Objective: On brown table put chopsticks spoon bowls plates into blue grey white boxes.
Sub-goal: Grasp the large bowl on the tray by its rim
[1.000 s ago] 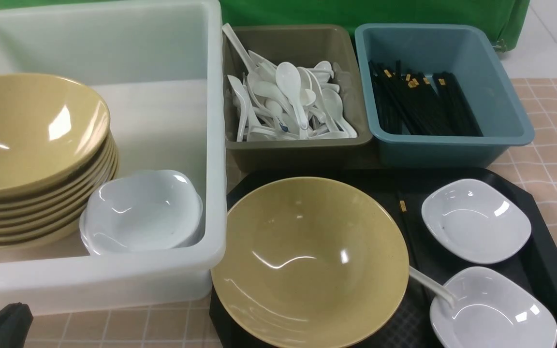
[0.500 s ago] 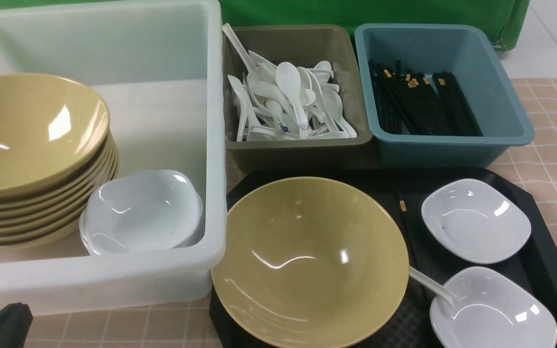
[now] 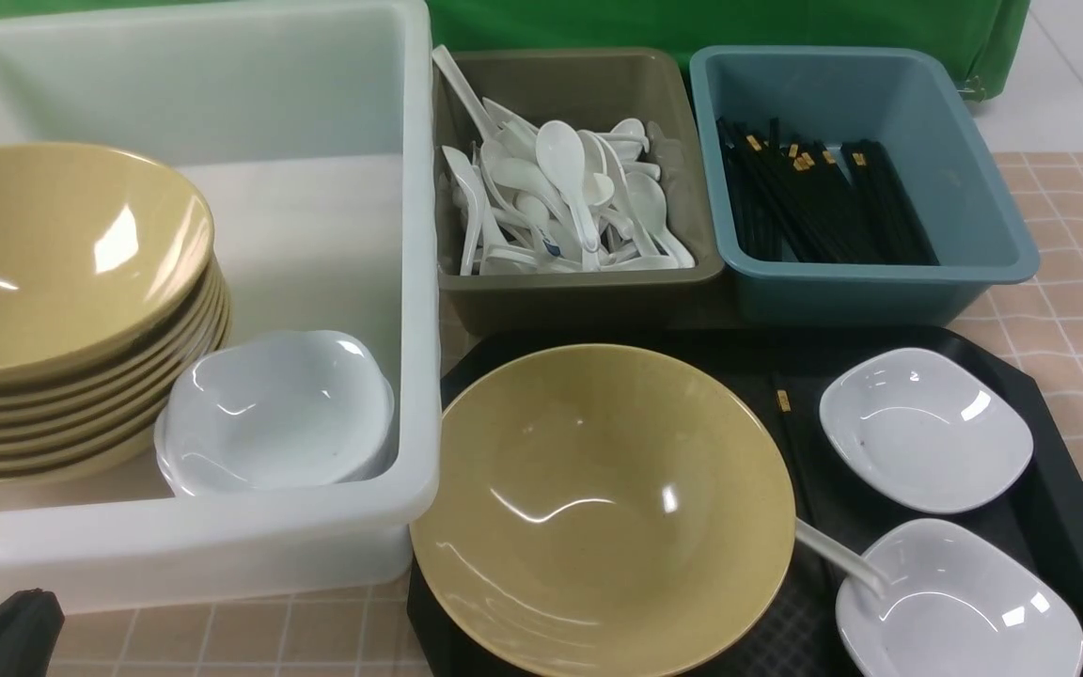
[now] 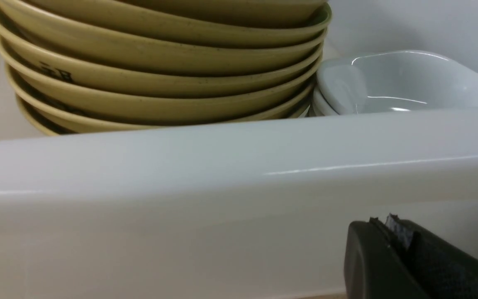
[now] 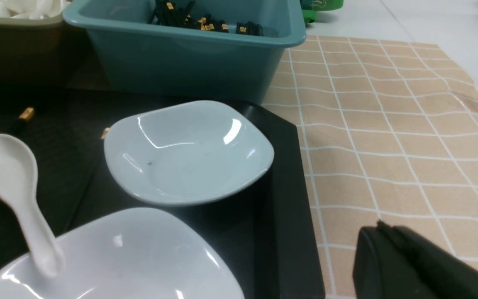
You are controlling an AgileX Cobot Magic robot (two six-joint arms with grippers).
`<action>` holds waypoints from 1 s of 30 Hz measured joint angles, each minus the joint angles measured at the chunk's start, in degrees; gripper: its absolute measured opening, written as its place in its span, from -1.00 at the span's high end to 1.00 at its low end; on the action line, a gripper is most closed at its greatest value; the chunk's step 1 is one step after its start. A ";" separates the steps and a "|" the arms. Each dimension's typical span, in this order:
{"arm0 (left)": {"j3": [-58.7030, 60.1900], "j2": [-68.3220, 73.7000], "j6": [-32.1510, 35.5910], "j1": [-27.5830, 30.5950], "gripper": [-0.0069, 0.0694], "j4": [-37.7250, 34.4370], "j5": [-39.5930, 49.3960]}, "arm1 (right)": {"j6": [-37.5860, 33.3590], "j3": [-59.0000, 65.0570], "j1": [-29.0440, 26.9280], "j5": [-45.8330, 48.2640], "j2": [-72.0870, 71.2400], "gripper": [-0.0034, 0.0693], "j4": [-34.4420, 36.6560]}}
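On the black tray (image 3: 1068, 489) sit a tan bowl (image 3: 598, 508), two white plates (image 3: 925, 430) (image 3: 960, 606), a white spoon (image 3: 838, 555) leaning on the nearer plate, and black chopsticks (image 3: 791, 432) partly hidden by the bowl. The white box (image 3: 419, 282) holds a stack of tan bowls (image 3: 62, 282) and white plates (image 3: 278, 414). The grey box (image 3: 579, 291) holds spoons; the blue box (image 3: 880, 282) holds chopsticks. My left gripper (image 4: 388, 224) is shut and empty, low in front of the white box's near wall (image 4: 222, 187). My right gripper (image 5: 382, 228) is shut and empty over the brown table (image 5: 388, 137), beside the tray's right edge.
The grey and blue boxes stand behind the tray, the white one to its left. Tiled table shows to the right of the tray and blue box (image 5: 181, 54). A green cloth (image 3: 692, 23) hangs behind.
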 joint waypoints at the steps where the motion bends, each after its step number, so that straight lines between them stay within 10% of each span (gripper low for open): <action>1: 0.00 0.00 0.00 0.00 0.81 0.00 0.00 | 0.00 0.00 0.00 0.00 0.00 0.80 0.00; 20: 0.10 0.00 0.06 0.00 0.81 1.57 -3.95 | -0.42 0.06 0.00 -1.44 0.00 0.80 0.00; 30: 0.10 0.00 0.11 0.00 0.81 1.71 -47.08 | 1.24 0.31 0.00 -41.71 0.00 0.80 0.00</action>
